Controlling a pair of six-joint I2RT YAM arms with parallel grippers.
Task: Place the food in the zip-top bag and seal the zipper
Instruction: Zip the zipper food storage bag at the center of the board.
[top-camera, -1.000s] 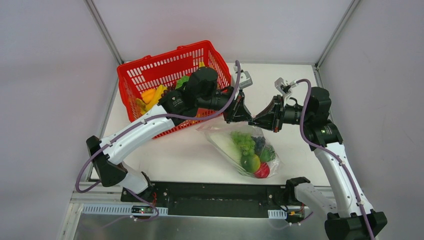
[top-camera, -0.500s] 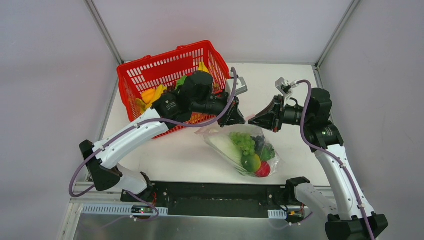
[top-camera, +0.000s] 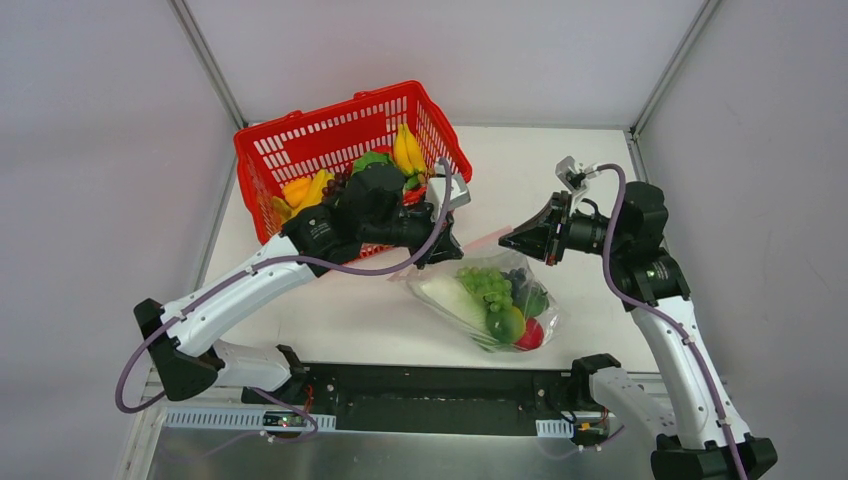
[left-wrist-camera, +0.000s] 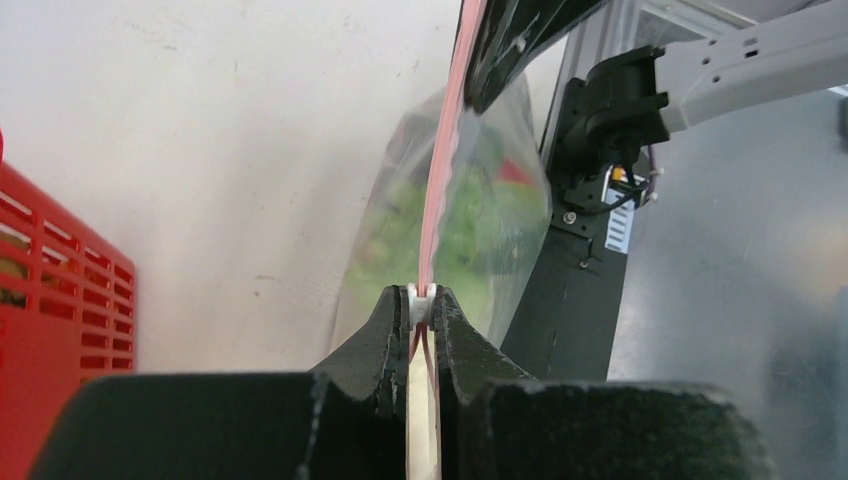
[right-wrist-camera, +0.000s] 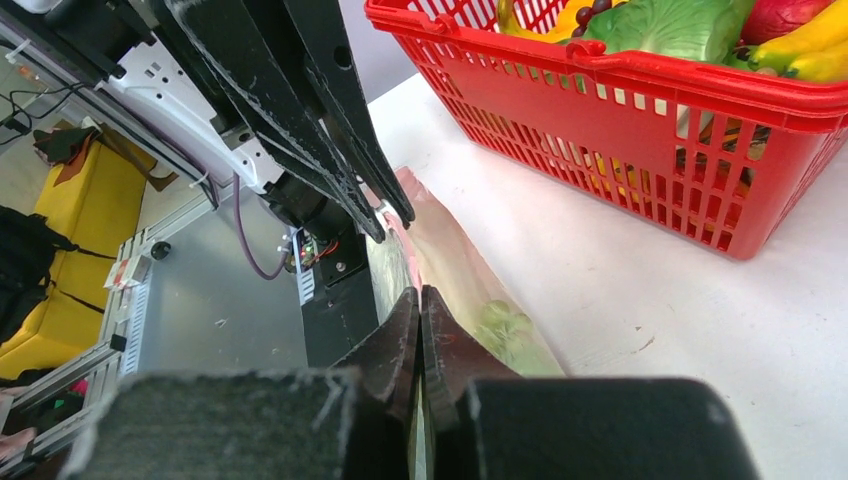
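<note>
Take the red basket (top-camera: 300, 135) as your mark. Just off its front right corner, your left gripper (top-camera: 452, 248) is pressed together on the zipper (top-camera: 483, 240). The left wrist view shows the pads nipping the small white slider on the pink-red strip, with a slight gap between them. From there the strip runs taut to the right, away from the basket, to your right gripper (top-camera: 506, 239), whose jaws are likewise closed flat on the far end of it. Below that line, on the side of the basket nearer the arm bases, the zip-top bag (top-camera: 425, 275) slumps onto the table (top-camera: 340, 310). Its belly is filled with the food (top-camera: 495, 290): grapes, a pale cabbage, green and red fruit.

Treat the bag as thin, slick film with no stiffness of its own; it will fold and slide wherever you pull it. The load looks light but lumpy, and it is likely to roll and drag the mouth downward. The strip is probably the only firm part, so keep your hold squarely on its ridge, never on the film beneath, where the pads would likely skid off.
</note>
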